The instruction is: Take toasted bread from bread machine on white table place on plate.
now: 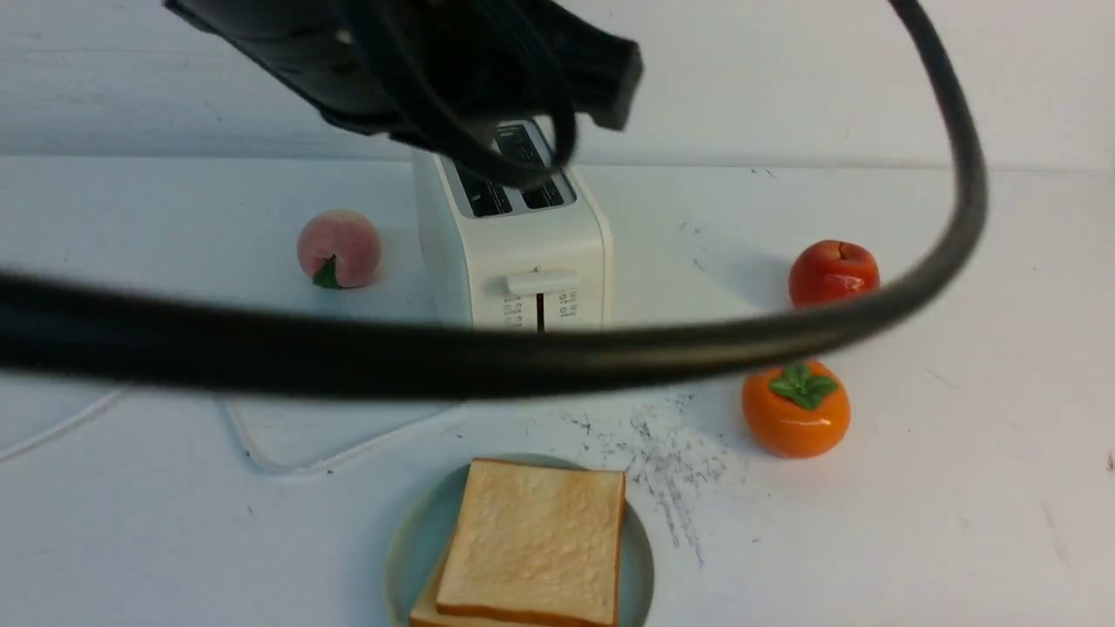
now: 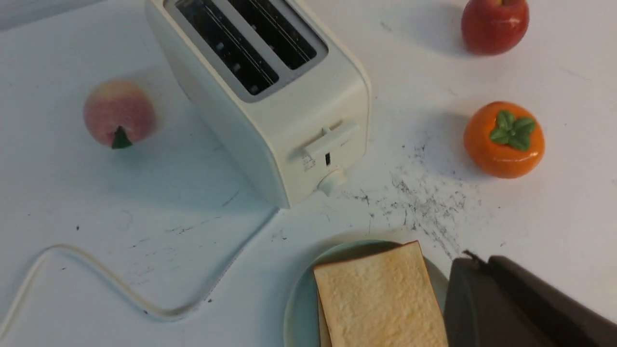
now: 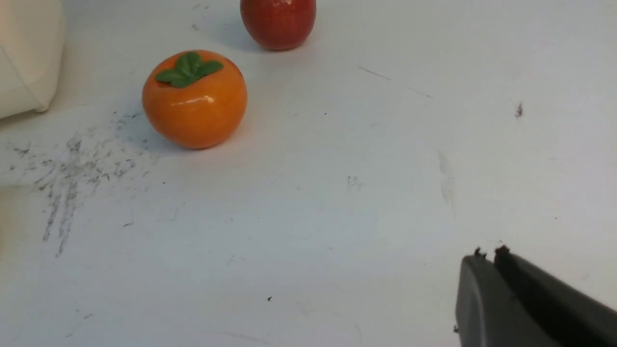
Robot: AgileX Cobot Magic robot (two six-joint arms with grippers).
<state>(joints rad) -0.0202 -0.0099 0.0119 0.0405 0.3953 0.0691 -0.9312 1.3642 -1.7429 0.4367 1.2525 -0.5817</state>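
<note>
Two slices of toasted bread [image 1: 533, 544] lie stacked on the pale blue-green plate [image 1: 409, 549] at the table's near edge; the top slice covers most of the lower one. They also show in the left wrist view [image 2: 381, 299] on the plate [image 2: 299, 308]. The white bread machine [image 1: 514, 244] stands behind the plate, both slots empty [image 2: 250, 43]. My left gripper [image 2: 475, 262] is shut and empty, raised high over the table. My right gripper [image 3: 489, 255] is shut and empty above bare white table [image 3: 313, 217].
A peach [image 1: 339, 248] sits left of the bread machine. A red apple [image 1: 834, 273] and an orange persimmon [image 1: 795, 409] sit to its right. The white cord [image 2: 96, 279] loops left of the plate. A black cable [image 1: 435, 353] and the arm body [image 1: 418, 61] block part of the front view.
</note>
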